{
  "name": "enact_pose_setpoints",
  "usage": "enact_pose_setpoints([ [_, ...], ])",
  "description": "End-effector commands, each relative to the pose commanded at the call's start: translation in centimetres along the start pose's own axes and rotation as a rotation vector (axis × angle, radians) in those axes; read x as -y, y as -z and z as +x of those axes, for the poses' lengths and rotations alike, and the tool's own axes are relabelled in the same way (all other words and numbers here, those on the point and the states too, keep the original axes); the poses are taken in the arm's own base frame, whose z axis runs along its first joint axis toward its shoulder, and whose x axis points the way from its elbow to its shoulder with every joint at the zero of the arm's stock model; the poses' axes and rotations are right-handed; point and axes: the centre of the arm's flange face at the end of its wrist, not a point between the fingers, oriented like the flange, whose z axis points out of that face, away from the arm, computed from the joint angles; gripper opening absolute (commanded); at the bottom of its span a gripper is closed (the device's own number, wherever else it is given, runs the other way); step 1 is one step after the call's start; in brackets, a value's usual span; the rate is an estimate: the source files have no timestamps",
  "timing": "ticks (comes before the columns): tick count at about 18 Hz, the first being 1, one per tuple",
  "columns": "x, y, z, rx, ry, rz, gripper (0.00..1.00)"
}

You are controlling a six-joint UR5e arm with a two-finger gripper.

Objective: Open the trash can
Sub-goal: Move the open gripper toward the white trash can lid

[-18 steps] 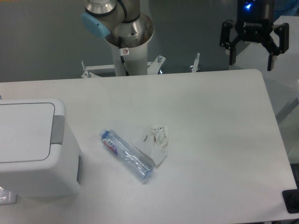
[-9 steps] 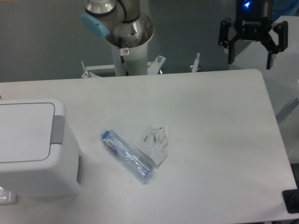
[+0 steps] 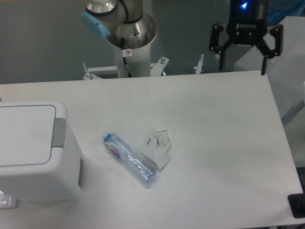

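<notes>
**Colleague:** Where's your pincer right now?

**Me:** I've got the pincer up at the far right of the worktop, hanging over its back edge. Its two black fingers are spread wide apart with nothing between them, and a blue light glows on the wrist above.

**Colleague:** And the trash can?

**Me:** The trash can sits at the left edge of the worktop, partly cut off by my view. It's a big white box with rounded corners. The flat lid lies closed, flush on top, and the grey push tab sits on the lid's right edge, facing the middle of the worktop. The pincer is well apart from it, on the opposite side.

**Colleague:** Anything else on there?

**Me:** A clear plastic bottle lies on its side near the middle, angled with its blue-and-red label toward the upper left. Just beside it on the right, touching or nearly so, is a crumpled white wrapper. Behind the worktop I see the arm's base column with its light blue joint cap.
</notes>
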Motion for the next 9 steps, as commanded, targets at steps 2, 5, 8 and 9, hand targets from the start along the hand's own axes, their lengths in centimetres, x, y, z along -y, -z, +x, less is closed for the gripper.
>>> enact_pose_setpoints([
  [2,1.5,-0.2,1.1,-0.022,0.027,0.027,1.00],
  [5,2.6,-0.5,2.2,-0.038,0.067,0.050,1.00],
  [8,5.5,-1.3,4.8,-0.040,0.182,0.093,1.00],
  [9,6.4,-1.7,6.1,-0.056,0.239,0.100,1.00],
])
